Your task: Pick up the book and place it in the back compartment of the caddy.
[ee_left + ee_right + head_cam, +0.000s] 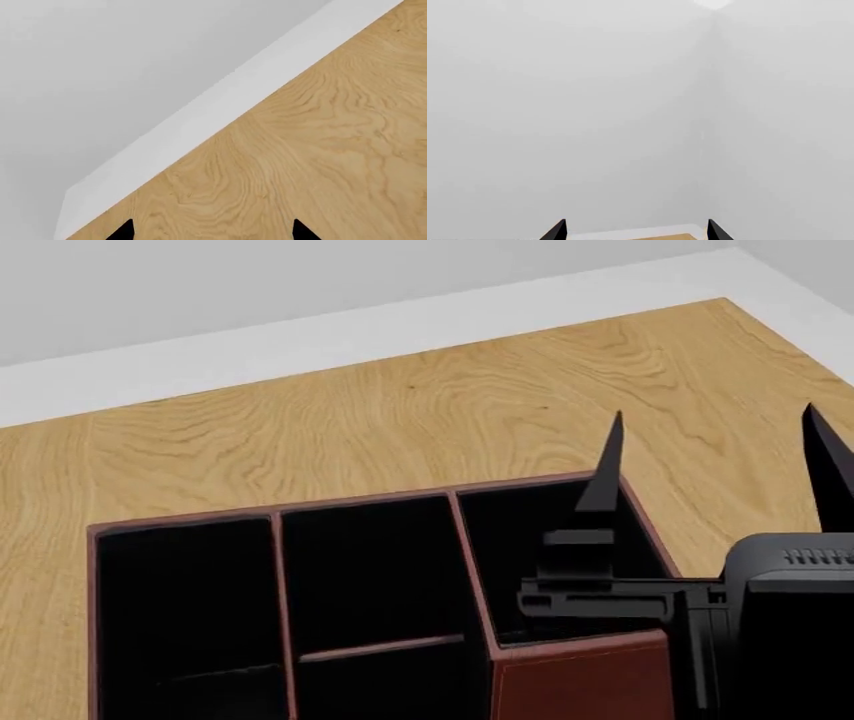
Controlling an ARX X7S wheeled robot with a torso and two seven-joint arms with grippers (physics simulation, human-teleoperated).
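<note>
Caddy: dark red-brown box (581,680) with black interior at the near edge of the head view, on a light wood floor (400,420); three columns split by thin dividers.
Back compartment: far cell of the middle column (367,575), closed on its near side by a thin cross divider (383,648); only black lining visible inside.
Book: not visible in any view; location cannot be told.
Right gripper: (714,465) raised at the caddy's right end, two black fingertips pointing up and spread well apart, nothing between them. Right wrist view faces a pale wall; fingertips (557,231) apart there too.
Left gripper: (213,232) outside the head view; left wrist view shows two fingertips apart over bare floor beside a white skirting board (220,100), nothing held.
</note>
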